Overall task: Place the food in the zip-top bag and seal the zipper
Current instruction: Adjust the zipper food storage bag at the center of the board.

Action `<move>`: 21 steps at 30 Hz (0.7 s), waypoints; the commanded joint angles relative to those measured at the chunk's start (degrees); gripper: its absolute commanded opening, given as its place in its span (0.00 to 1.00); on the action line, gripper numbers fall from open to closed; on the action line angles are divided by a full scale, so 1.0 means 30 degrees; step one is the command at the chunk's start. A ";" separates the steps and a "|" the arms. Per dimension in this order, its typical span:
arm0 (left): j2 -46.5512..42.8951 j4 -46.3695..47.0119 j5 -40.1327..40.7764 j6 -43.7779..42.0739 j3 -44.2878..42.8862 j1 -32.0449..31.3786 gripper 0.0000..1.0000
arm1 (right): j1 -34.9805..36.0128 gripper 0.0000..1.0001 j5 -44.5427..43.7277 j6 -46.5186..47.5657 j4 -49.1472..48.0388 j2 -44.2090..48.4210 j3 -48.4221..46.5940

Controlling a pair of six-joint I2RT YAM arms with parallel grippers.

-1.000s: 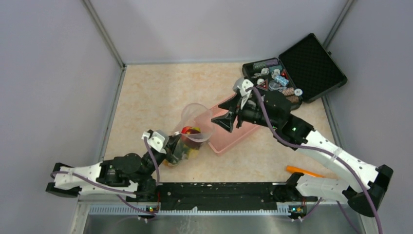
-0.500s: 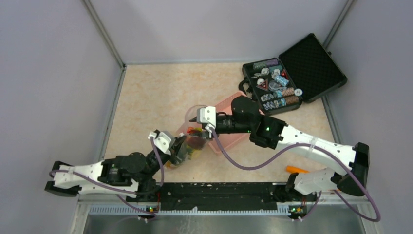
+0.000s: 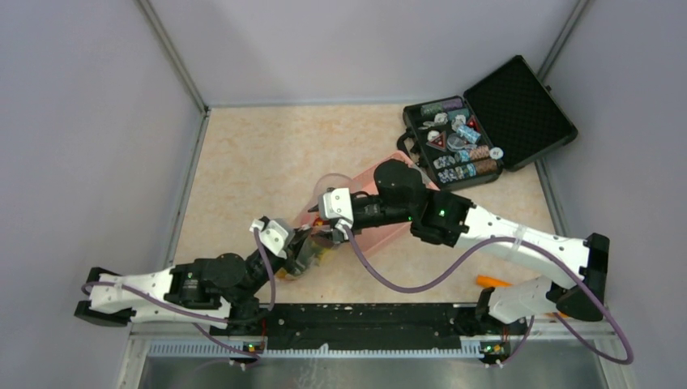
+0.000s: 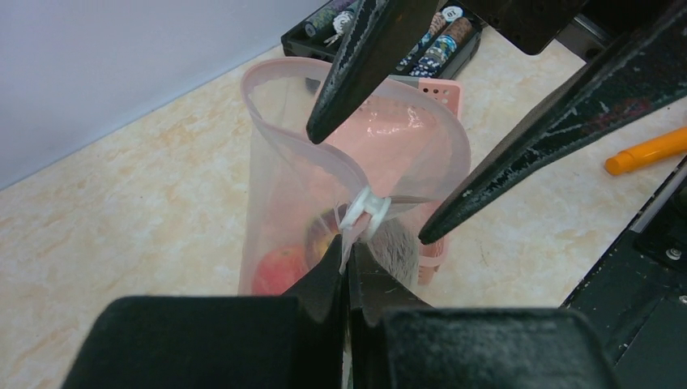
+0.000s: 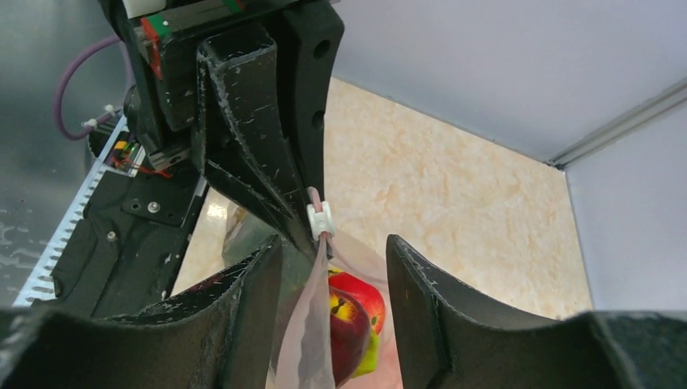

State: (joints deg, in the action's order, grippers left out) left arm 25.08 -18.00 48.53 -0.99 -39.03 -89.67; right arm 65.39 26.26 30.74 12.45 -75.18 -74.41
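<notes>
The clear zip-top bag stands upright with its mouth open; its pale-pink zipper strip runs round the rim. A white slider sits on the strip. My left gripper is shut on the bag's edge just below the slider. A red round fruit with some yellow-green food lies inside the bag; the red fruit also shows in the left wrist view. My right gripper is open, its fingers either side of the strip by the slider. In the top view both grippers meet at the bag.
The pink basket lies right behind the bag, under my right arm. An open black case of trinkets stands at the back right. An orange stick lies near the front right edge.
My right arm has swung from over the pink basket left to the bag, its open fingers now round the bag's mouth. My left gripper has kept hold of the bag and shifted slightly.
</notes>
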 commanded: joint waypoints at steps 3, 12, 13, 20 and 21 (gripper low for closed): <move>0.0030 0.1088 -0.0176 -0.0123 -0.1012 0.0052 0.00 | 0.0380 0.51 0.0319 0.0277 -0.0427 0.0471 -0.0168; 0.1006 0.0704 -0.0379 0.0141 -0.1403 0.0040 0.00 | 0.0529 0.33 0.0072 0.0408 -0.0515 -0.0356 -0.0824; 0.1036 0.0749 -0.0411 0.0154 -0.1358 0.0062 0.00 | 0.0537 0.31 -0.0110 0.0357 -0.0538 -0.0409 -0.0859; 0.0643 0.0794 -0.0298 0.0220 -0.1208 0.0058 0.00 | 0.0537 0.09 -0.0369 0.0742 -0.0086 -0.0308 -0.0706; 0.0587 0.0749 -0.0299 0.0219 -0.1209 0.0039 0.00 | 0.0530 0.03 -0.0411 0.0791 -0.0023 -0.0352 -0.0726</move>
State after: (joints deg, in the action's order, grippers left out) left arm 27.90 -18.50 47.88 -0.93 -40.62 -89.60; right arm 66.30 25.34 31.77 13.21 -75.92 -74.37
